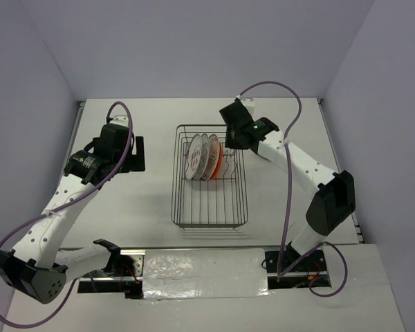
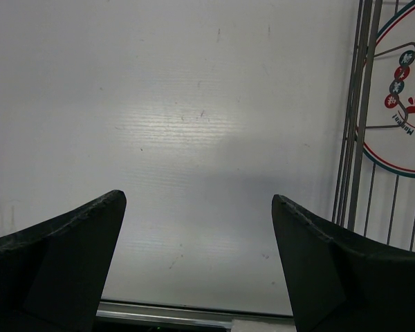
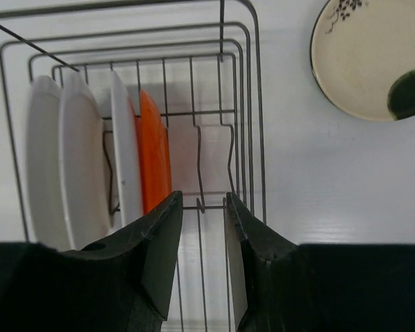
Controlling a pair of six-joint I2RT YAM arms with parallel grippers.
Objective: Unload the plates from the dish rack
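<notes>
Dish rack [image 1: 209,207], four plates [image 3: 76,152] upright at its far end, orange plate [image 3: 155,152] outermost; right claw [image 3: 203,202] only narrowly open, empty, poised beside them: widen, straddle the orange rim, lift straight up; left claw [image 2: 199,200] wide open, empty, beside the rack.

Bright, even overhead light casts soft shadows under the rectangular dark wire dish rack [image 1: 209,204] and pale glare on the white table [image 2: 194,131] beside it.
</notes>
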